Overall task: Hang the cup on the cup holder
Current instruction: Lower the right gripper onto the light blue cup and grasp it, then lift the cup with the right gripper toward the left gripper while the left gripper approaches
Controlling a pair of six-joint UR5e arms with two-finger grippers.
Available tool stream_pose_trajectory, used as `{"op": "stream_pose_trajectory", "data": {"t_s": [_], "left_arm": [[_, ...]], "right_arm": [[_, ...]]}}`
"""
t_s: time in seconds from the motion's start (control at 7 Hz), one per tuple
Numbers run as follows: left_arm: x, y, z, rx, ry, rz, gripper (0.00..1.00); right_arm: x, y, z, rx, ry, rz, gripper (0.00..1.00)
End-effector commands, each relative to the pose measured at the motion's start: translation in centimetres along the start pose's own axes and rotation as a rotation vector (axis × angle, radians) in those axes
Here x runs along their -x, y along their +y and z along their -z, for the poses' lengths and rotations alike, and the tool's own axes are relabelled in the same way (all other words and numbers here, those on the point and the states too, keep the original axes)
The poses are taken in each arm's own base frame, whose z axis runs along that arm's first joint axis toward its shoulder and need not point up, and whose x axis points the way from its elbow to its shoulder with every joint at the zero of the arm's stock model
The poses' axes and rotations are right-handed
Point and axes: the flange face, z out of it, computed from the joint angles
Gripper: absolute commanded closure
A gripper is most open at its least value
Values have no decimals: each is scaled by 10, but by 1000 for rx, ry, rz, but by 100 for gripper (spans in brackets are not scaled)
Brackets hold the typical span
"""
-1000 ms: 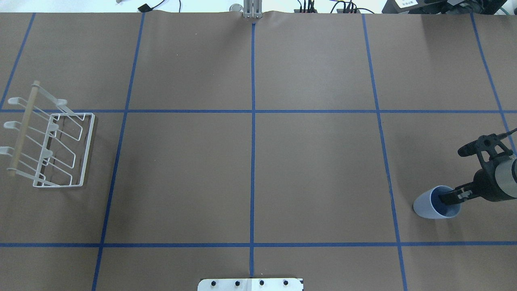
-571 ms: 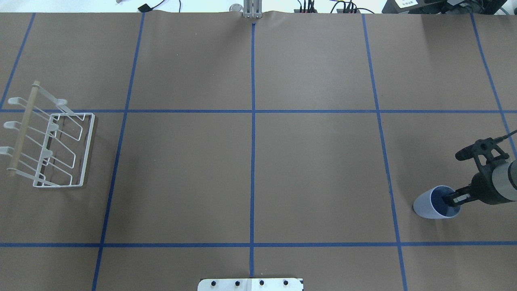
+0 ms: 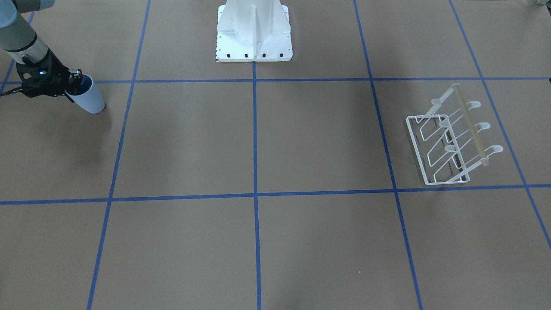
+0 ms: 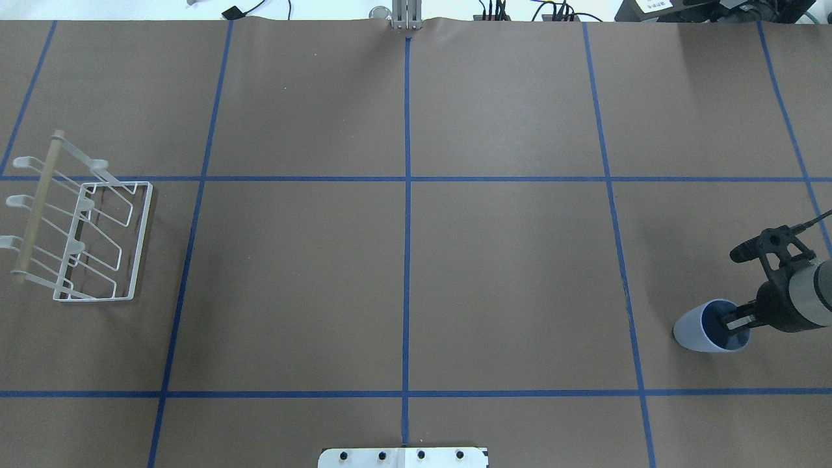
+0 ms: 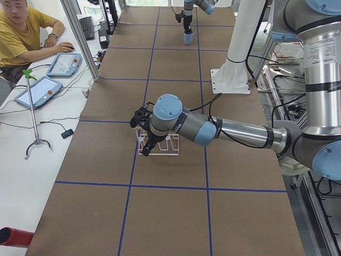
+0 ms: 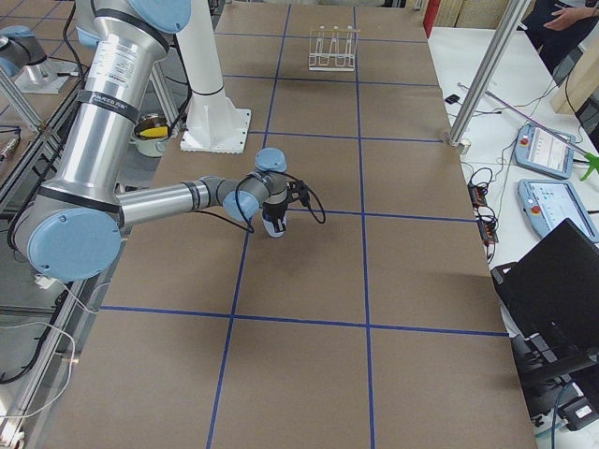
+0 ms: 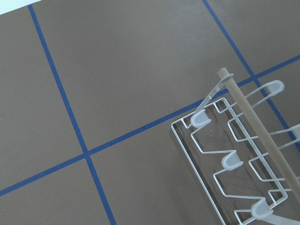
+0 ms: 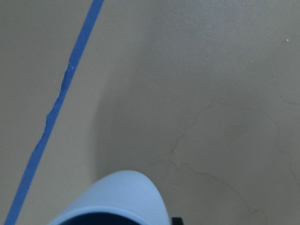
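Note:
The pale blue cup (image 4: 697,331) is tilted at the table's right side, rim towards the arm. My right gripper (image 4: 733,320) is shut on its rim, with one finger inside the cup. The front-facing view shows the same grip (image 3: 75,82) on the cup (image 3: 91,102). The right wrist view shows only the cup's rim (image 8: 117,197). The white wire cup holder (image 4: 88,240) with its wooden rod stands at the far left, with nothing on its prongs. It also shows in the left wrist view (image 7: 234,161). My left gripper (image 5: 139,118) hovers above the holder; I cannot tell whether it is open or shut.
Blue tape lines grid the brown table. The robot's white base plate (image 4: 403,457) sits at the near middle edge. Cables and a clamp (image 4: 406,16) lie along the far edge. An operator (image 5: 24,32) and tablets are beside the table.
The right gripper has moved down a little and closed, and the cup has shifted a little to the right. The cup holder has not moved.

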Motion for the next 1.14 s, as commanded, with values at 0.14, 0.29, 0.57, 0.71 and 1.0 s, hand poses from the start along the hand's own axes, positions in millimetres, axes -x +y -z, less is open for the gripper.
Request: {"op": "stream_pose_trajectory", "data": {"t_s": [0.14,0.29,0.57,0.71,1.0], "left_arm": [[-1,-2,1,-3,0,-4,2],[-2,-4,2,-6,0,-7,2],[-10,-22,9,-32,0,-8,2],[-20,-51,19,-71,2,30,2],[-55,-110,31,-117,68,93,2]], "right_arm": [[-18,-14,42,-27,-98,-65,100],[-32,-20,68,-49,-155,-109,100],[-27,-59,100,-126,-231,-109,100],[-18,-83,120,-171,-274,-106,100],[19,-132,173,-238,-395,-182,100]]}}
